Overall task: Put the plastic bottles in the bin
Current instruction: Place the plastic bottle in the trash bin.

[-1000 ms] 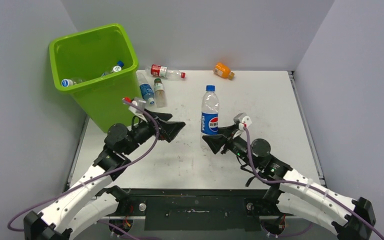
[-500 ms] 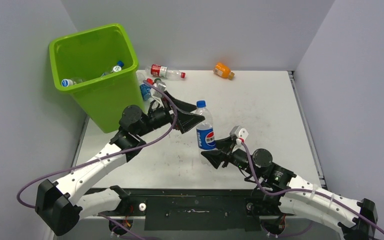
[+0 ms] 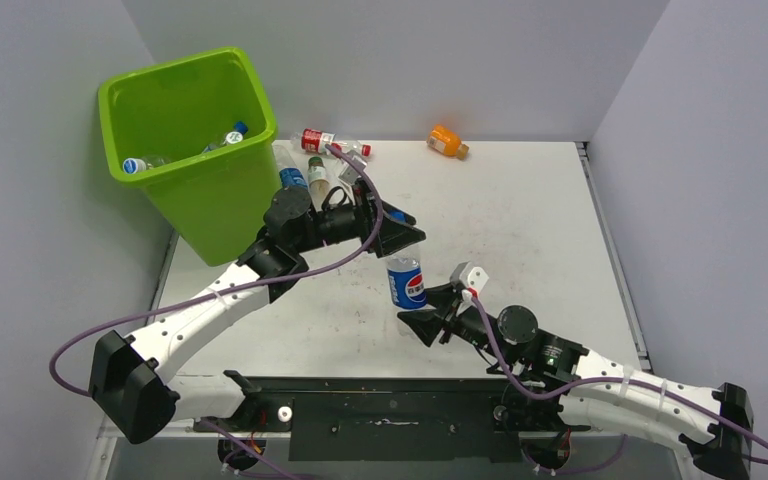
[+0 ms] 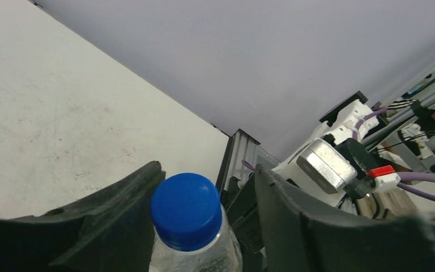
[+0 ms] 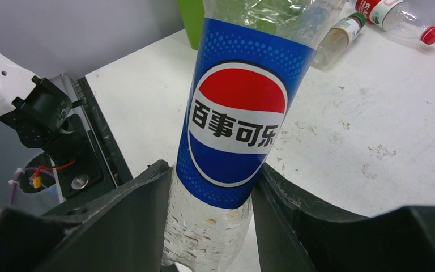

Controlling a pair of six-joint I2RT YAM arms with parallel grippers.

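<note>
Right tool (image 5: 212, 212) of mine, clamped on the base of the Pepsi bottle (image 3: 406, 283), frame centre — my left tool (image 4: 207, 190), slightly open, straddles its blue cap (image 4: 186, 211).

top view: bottle (image 3: 406, 282) cap hidden under left gripper (image 3: 408, 238), base behind right gripper (image 3: 414, 313); left wrist frame cuts bottle off below the neck, right wrist above the label; bin (image 3: 210, 190) wall hides most contents

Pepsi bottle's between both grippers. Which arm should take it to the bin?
Left. The left gripper brackets the cap of the Pepsi bottle, and the bin stands on its side; the right gripper holds it low, farther off.
</note>
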